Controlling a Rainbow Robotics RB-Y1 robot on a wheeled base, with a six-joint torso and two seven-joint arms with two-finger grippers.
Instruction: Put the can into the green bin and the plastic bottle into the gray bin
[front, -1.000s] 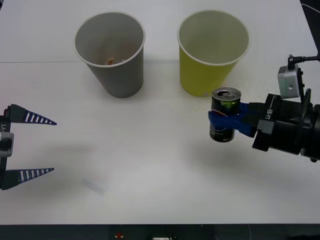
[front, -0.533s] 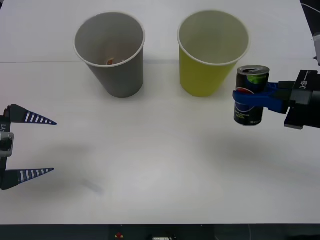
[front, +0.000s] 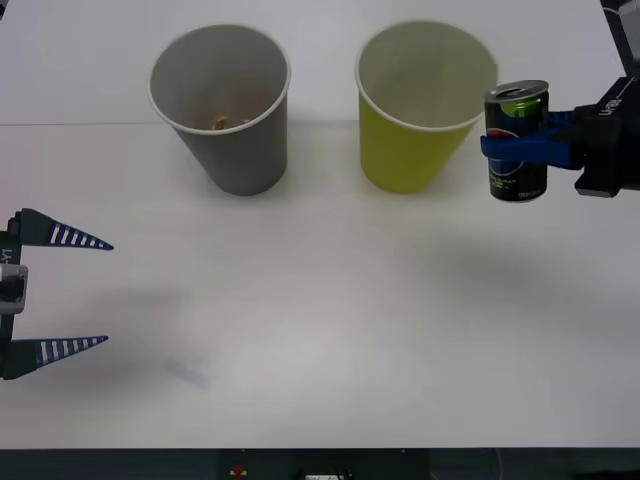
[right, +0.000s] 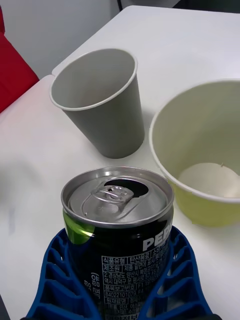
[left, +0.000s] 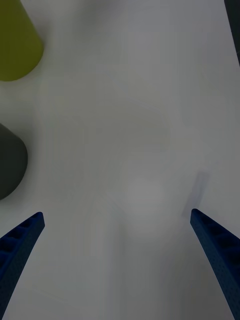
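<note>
Front view: right gripper (front: 522, 148) pinches the can (front: 517, 142), upright, lifted off the table (front: 320, 300), just beside the green bin (front: 425, 105) rim. Gray bin (front: 222, 108) stands left of it. Left gripper (front: 62, 292) idle at table's left edge, fingers spread.

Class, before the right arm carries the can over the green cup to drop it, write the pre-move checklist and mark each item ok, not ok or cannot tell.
1. Right gripper closed firmly on the can: ok.
2. Can upright: ok.
3. Can lifted off the table: ok.
4. Can above the green bin opening: not ok, it hangs beside the rim on the robot's right.
5. Green bin upright, opening free: ok.
6. Left gripper out of the path, open near the table's left edge: ok.
</note>
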